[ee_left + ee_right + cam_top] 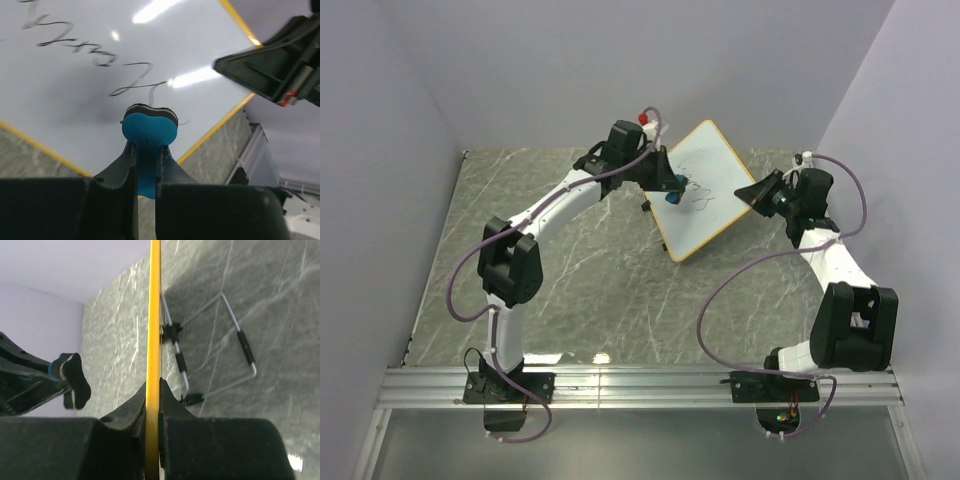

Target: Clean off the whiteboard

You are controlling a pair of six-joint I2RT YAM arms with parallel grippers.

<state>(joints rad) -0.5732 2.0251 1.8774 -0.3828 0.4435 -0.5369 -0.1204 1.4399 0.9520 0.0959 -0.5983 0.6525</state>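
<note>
I see the flat white rectangular whiteboard (710, 185) edged by a thin orange-yellow rim, with thin dark grey scribbled lines looping across its face. Close to those scribbles, the small bow-tie-shaped eraser block (149, 131) is bright blue with a dark felt layer. Beneath the whiteboard, the stone-look worktop (590, 290) is grey-green marble veined in white. Behind the whiteboard, the bent wire stand (246, 346) is silver with black sleeves.

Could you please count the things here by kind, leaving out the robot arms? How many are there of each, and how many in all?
Flat white whiteboard with orange-yellow rim and dark scribbles: 1
Small blue eraser block: 1
Bent grey wire stand with black sleeves: 1
Total: 3
</note>
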